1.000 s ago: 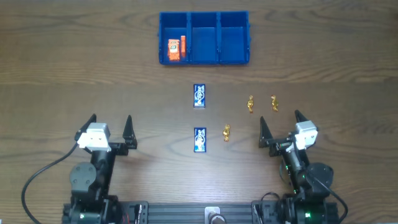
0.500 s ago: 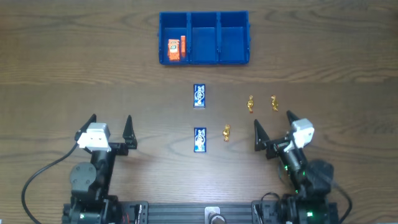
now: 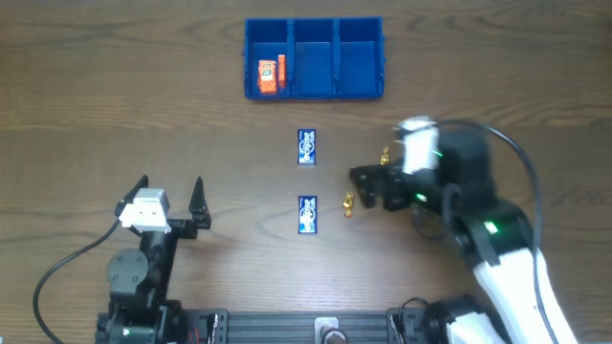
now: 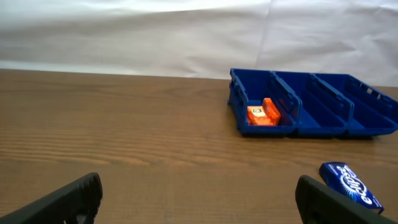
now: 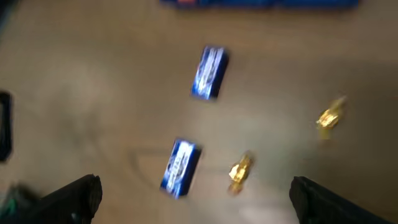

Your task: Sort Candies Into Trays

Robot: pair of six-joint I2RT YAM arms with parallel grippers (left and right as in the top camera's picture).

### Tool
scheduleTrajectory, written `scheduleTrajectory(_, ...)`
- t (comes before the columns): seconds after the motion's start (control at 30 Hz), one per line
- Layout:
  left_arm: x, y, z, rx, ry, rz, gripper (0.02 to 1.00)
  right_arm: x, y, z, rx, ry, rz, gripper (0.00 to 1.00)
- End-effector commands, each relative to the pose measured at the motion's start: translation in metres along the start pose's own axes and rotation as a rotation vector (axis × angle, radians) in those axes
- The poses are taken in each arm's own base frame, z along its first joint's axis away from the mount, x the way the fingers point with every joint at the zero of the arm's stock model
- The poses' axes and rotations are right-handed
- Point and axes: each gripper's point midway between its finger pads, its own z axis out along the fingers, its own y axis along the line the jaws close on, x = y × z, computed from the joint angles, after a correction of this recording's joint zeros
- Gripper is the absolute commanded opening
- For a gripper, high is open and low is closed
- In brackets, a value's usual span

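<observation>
A blue three-compartment tray (image 3: 314,93) stands at the back of the wooden table, with orange candies (image 3: 271,75) in its left compartment. Two blue-wrapped candies (image 3: 306,147) (image 3: 307,214) lie mid-table, a gold candy (image 3: 348,203) beside the nearer one. Another gold candy (image 3: 385,153) peeks out by the right arm. My right gripper (image 3: 364,188) hangs open above the gold candy, holding nothing; its wrist view shows the blue candies (image 5: 209,72) (image 5: 181,167) and gold candies (image 5: 240,168) (image 5: 330,116) below. My left gripper (image 3: 170,199) stands open at the front left, empty.
The left wrist view looks across bare wood to the tray (image 4: 323,127), the orange candies (image 4: 264,114) and one blue candy (image 4: 350,183). The tray's middle and right compartments hold nothing. Bare table lies left of the candies.
My right arm has swung up and leftward from its rest spot at the front right to above the gold candies, covering one of them. The left arm and the candies have not moved.
</observation>
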Motion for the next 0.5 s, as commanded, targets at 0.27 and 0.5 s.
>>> scheduleTrajectory(0.27, 0.017, 0.001, 0.001, 0.0, 0.054, 0.014, 0.998, 0.086, 0.043, 0.104, 0.234, 0.409, 0.03, 0.998)
scheduleTrajectory(0.5, 0.017, 0.001, 0.001, 0.0, 0.054, 0.014, 0.996, 0.12, 0.048, 0.137, 0.304, 0.475, 0.001, 0.998)
